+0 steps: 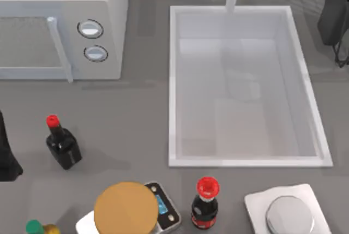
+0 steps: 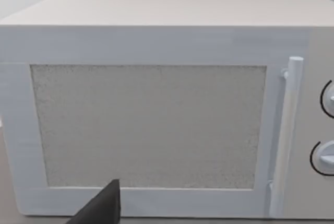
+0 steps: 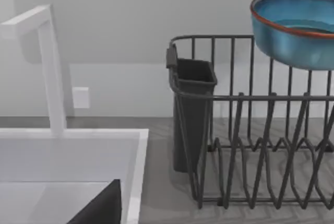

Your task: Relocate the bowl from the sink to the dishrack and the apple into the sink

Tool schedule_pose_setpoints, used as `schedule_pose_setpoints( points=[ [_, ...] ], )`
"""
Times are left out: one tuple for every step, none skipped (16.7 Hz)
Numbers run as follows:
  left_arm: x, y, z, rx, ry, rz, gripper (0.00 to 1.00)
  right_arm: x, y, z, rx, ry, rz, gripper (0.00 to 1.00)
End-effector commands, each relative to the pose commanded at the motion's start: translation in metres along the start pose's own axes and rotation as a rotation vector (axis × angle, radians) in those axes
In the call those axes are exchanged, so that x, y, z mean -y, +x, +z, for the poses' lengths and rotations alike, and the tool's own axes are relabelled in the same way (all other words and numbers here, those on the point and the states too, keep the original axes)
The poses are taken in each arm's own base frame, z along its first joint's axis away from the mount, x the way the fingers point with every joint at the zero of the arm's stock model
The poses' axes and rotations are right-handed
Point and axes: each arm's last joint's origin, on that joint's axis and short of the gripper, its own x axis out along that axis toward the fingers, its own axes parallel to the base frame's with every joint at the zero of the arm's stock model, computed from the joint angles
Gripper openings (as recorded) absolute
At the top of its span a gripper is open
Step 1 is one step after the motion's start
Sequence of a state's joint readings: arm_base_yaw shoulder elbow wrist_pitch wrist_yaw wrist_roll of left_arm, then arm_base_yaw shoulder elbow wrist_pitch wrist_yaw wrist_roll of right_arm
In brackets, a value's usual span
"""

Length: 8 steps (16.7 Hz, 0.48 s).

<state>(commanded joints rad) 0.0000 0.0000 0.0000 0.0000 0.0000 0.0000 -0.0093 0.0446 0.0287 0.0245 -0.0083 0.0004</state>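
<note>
While the sink (image 1: 173, 81) is lying bare across the right half of the top view, the first step is being judged as all but done, since the bowl (image 3: 292, 31) is being seen at the top rail of the dishrack (image 3: 245, 98), beyond the sink's upper right corner; whether it is resting there cannot be told. The apple step is being judged as not yet begun, and the next move is being taken to call for the apple to be found and gripped. The right arm (image 1: 334, 13) is being held at the upper right, the left arm (image 1: 6, 155) at the left edge; the state of either pair of jaws cannot be told. On the desk (image 1: 136, 114) are being counted one sink, one microwave (image 1: 60, 21), one dishrack, one bowl, two dark bottles (image 1: 62, 147).
</note>
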Motion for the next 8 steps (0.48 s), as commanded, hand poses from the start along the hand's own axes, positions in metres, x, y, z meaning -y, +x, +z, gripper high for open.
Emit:
schedule_pose_setpoints(
  points=[
    [0.0000, 0.0000, 0.0000, 0.000, 0.000, 0.000, 1.00, -0.0004, -0.0008, -0.0049, -0.005, 0.000, 0.001, 1.00],
    [0.0000, 0.0000, 0.0000, 0.000, 0.000, 0.000, 1.00, -0.0006, -0.0011, -0.0078, -0.008, 0.000, 0.001, 1.00],
    [0.0000, 0.0000, 0.0000, 0.000, 0.000, 0.000, 1.00, -0.0007, -0.0012, -0.0087, -0.009, 0.000, 0.001, 1.00],
    [0.0000, 0.0000, 0.0000, 0.000, 0.000, 0.000, 1.00, -0.0007, -0.0012, -0.0087, -0.009, 0.000, 0.001, 1.00],
    [0.0000, 0.0000, 0.0000, 0.000, 0.000, 0.000, 1.00, -0.0007, -0.0012, -0.0087, -0.009, 0.000, 0.001, 1.00],
    [0.0000, 0.0000, 0.0000, 0.000, 0.000, 0.000, 1.00, -0.0007, -0.0012, -0.0087, -0.009, 0.000, 0.001, 1.00],
    [0.0000, 0.0000, 0.0000, 0.000, 0.000, 0.000, 1.00, -0.0007, -0.0012, -0.0087, -0.009, 0.000, 0.001, 1.00],
    [0.0000, 0.0000, 0.0000, 0.000, 0.000, 0.000, 1.00, -0.0007, -0.0012, -0.0087, -0.009, 0.000, 0.001, 1.00]
  ],
)
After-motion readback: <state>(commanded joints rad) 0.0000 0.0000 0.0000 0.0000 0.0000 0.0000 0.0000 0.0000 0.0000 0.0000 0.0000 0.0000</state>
